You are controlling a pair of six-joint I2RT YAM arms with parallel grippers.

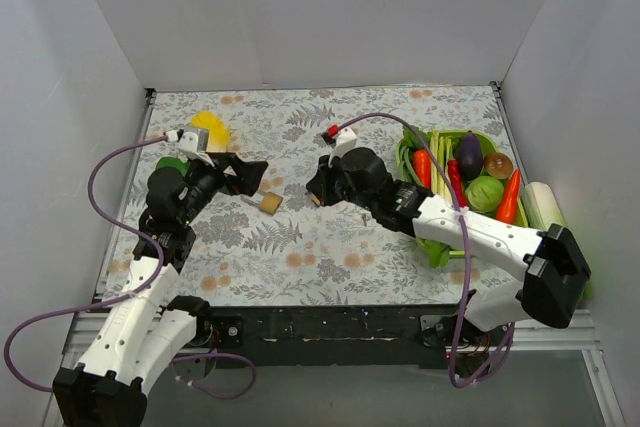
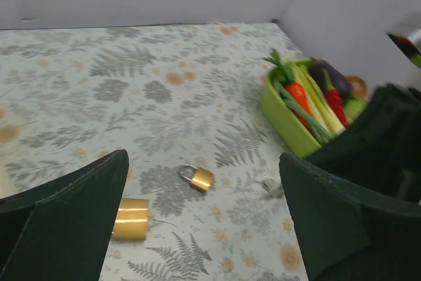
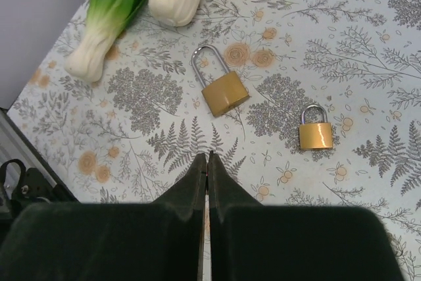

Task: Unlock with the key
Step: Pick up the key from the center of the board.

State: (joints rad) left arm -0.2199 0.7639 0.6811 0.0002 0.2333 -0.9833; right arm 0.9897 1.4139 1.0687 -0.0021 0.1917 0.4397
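Large padlock [image 3: 223,91] and small padlock [image 3: 316,135] lie locked at twelve and two o'clock of the clenched right gripper [image 3: 205,161]; left gripper [image 1: 261,177] gapes. Key unseen, perhaps pinched there; unlocking not yet begun.

Overhead; raised wrists sharing small padlock [image 2: 197,178]

The left arm [image 1: 140,287] stood up from its base at the near left and leaned forward, with the left hand [image 1: 248,173] pointing to the right. In the wrist view its two dark fingers [image 2: 66,218] were spread wide apart. The right arm [image 1: 480,232] was folded sharply at the elbow close to its base and stretched out to the left. The right hand [image 1: 318,187] was tipped downward, its fingertips [image 3: 192,179] pressed together with only a hairline slit between them.
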